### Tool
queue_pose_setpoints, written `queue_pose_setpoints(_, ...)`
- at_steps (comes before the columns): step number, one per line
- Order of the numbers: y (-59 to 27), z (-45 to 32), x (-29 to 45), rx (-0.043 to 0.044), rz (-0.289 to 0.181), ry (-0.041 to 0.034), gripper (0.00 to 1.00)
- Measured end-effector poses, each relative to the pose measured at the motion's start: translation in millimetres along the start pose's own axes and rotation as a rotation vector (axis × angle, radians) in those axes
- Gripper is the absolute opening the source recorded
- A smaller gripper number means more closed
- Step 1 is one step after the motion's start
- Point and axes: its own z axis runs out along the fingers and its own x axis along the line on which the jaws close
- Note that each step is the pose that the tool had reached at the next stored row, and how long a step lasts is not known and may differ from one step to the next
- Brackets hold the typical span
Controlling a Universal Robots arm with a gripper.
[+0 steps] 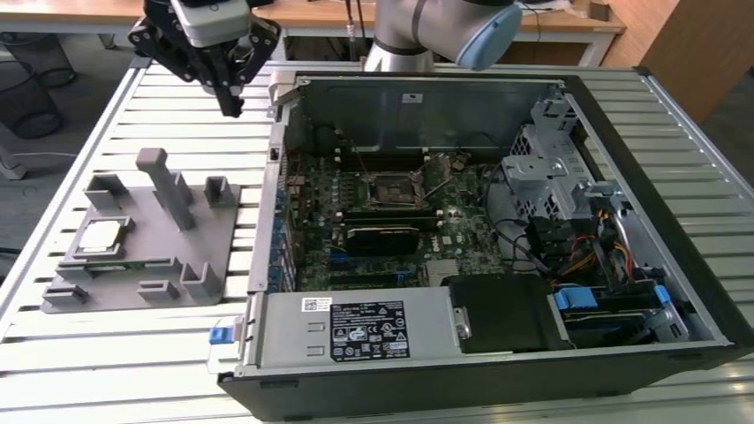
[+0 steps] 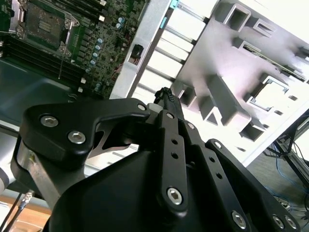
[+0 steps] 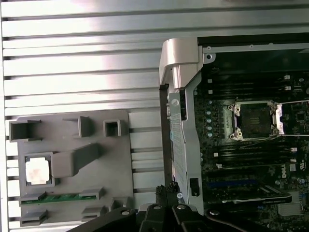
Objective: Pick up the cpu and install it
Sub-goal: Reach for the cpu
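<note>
The cpu [image 1: 101, 237] lies flat in an edge recess of the grey fixture [image 1: 141, 252], exposed for pickup; the gripper [image 1: 231, 104], closed and empty, is well apart.

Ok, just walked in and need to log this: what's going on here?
A robot arm works beside an open computer case. Its gripper hangs shut and empty above the slatted table, near the case's corner. The cpu lies untouched in a grey fixture; the motherboard socket is empty.
</note>
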Motion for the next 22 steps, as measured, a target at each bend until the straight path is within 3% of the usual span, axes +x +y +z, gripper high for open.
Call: queue_pose_setpoints(22, -2.1, -0.4, 27.8, 0.0001, 0.0, 0.0027, 0.11)
